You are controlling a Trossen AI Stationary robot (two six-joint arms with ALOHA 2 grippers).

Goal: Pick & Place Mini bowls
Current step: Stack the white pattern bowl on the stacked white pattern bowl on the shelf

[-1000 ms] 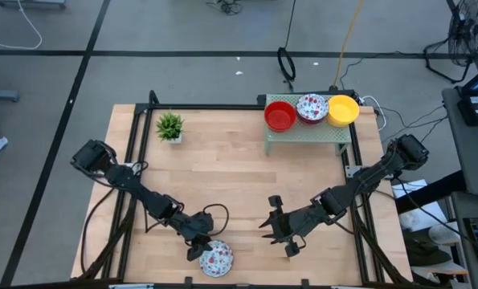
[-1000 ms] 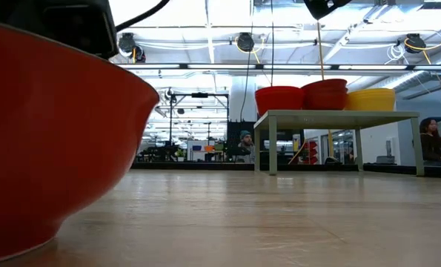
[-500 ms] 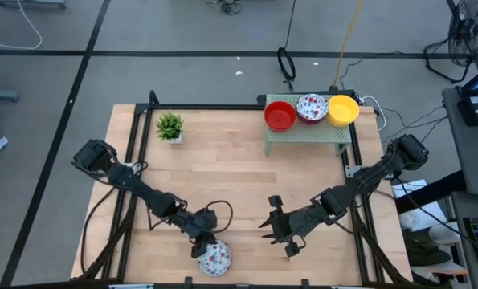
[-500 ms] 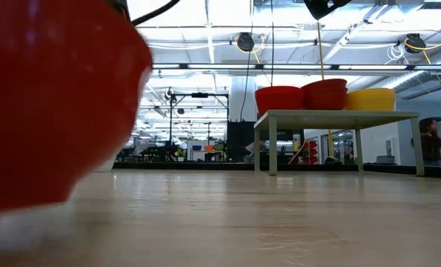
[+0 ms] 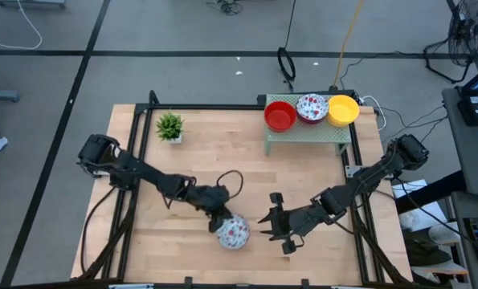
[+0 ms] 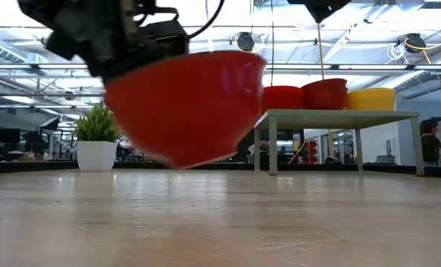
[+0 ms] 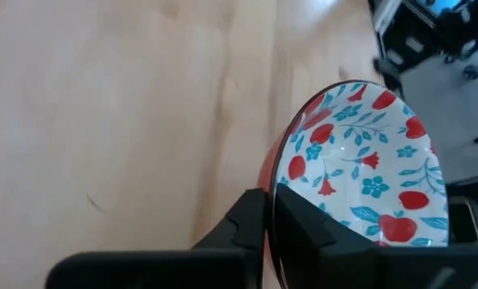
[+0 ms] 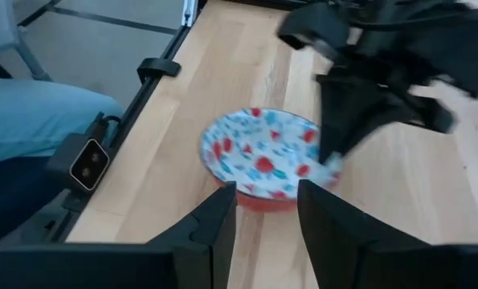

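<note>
A mini bowl, red outside and white with red and blue flowers inside [image 5: 233, 232], hangs off the table near its front middle; the low view shows it [image 6: 183, 104] tilted and clear of the wood. My left gripper [image 5: 221, 221] is shut on it. My right gripper [image 5: 271, 227] stands open just right of the bowl [image 8: 263, 160], touching nothing. Three more bowls, red [image 5: 279, 116], floral [image 5: 312, 107] and yellow [image 5: 343, 110], sit on a small green stand [image 5: 307, 133] at the far right. My left gripper pinches the bowl's rim [image 7: 277, 189] on its far-left side, one finger [image 7: 311, 225] inside and the other finger [image 7: 243, 229] outside on the red wall. The fingers come slanting down from the table's left. The bowl is lifted clear and tilted.
A small green potted plant [image 5: 170, 126] stands at the far left of the table. Black frame rails [image 5: 134, 152] run along the table's sides. Bare wood lies between the bowl and the stand. A blue-clad leg [image 8: 30, 120] shows beside the table; a person [image 6: 432, 141] stands far behind.
My left gripper has lifted the floral bowl off the table's near edge and carried it up, right and a little toward the far edge, close to the right gripper. The bowl, which sat flat on the wood, now hangs clear and tilted.
</note>
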